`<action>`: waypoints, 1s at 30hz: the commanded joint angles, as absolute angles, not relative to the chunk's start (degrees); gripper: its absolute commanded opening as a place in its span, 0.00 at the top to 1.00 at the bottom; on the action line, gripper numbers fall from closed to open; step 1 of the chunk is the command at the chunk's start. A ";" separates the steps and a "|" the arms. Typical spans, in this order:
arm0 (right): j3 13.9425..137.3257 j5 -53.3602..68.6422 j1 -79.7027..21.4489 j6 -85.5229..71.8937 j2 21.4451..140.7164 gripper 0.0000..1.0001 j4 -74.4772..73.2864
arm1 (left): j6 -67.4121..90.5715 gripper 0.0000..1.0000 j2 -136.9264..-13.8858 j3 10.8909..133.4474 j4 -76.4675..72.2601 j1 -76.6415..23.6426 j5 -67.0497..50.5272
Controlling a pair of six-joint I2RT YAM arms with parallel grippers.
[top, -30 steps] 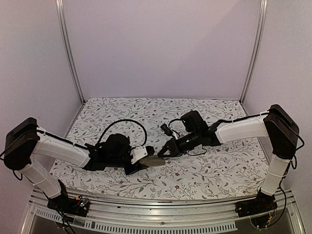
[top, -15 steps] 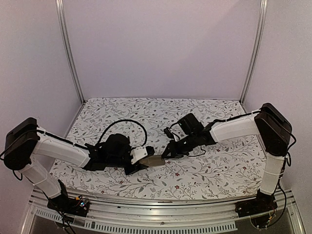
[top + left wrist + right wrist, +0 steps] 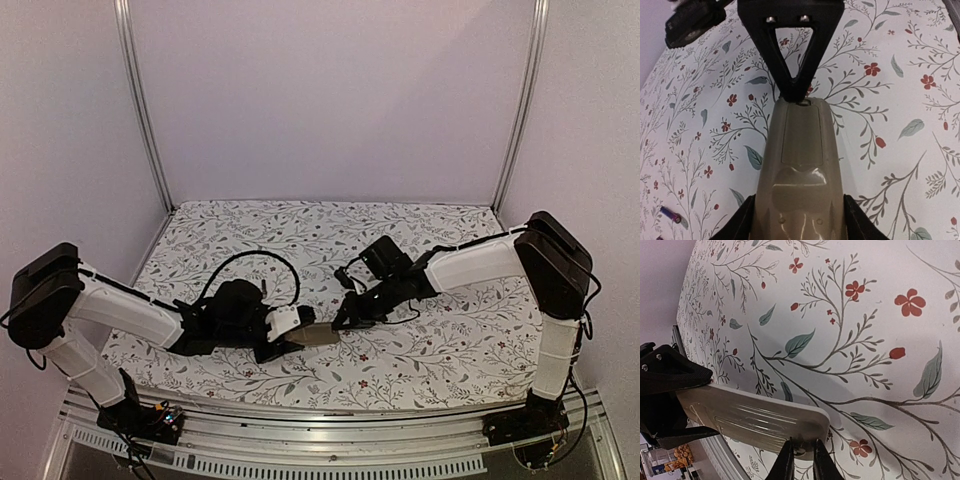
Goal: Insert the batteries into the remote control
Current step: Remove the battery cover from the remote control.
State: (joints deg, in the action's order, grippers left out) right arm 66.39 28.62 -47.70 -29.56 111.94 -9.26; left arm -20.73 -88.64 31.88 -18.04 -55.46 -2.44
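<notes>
Right arm has dropped its wrist and the right end effector (image 3: pixel 346 318) has closed in on the far tip of the remote (image 3: pixel 322 336), its fingers drawn nearer together. The left arm has shifted slightly toward the near edge, carrying the remote with it.

The left end effector (image 3: pixel 796 222) is clamped on the remote's sides and holds it above the worktop (image 3: pixel 300 225), tan back up, tip pointing to the right arm. The right fingers stand almost together with a thin gap, meeting the rounded end edge of the remote. I cannot tell whether they pinch it or only touch it.

One battery (image 3: pixel 670 215) lies flat on the worktop, well apart from the remote, off to its left in the left wrist view.

Both end effectors meet in the near-middle of the worktop, close to the front rail (image 3: pixel 330 410). Behind them the cloth runs open to the back wall, with free room on both sides.
</notes>
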 commanded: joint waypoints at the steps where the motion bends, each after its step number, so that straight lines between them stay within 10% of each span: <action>1: 66.91 28.21 -48.71 -29.84 113.11 0.85 -10.92 | -19.76 1.00 -89.55 30.18 -21.62 -56.28 -4.72; 30: 79.14 7.87 -53.73 -35.43 111.40 0.75 -33.50 | -12.15 1.00 -107.06 25.80 -45.58 -44.07 -24.11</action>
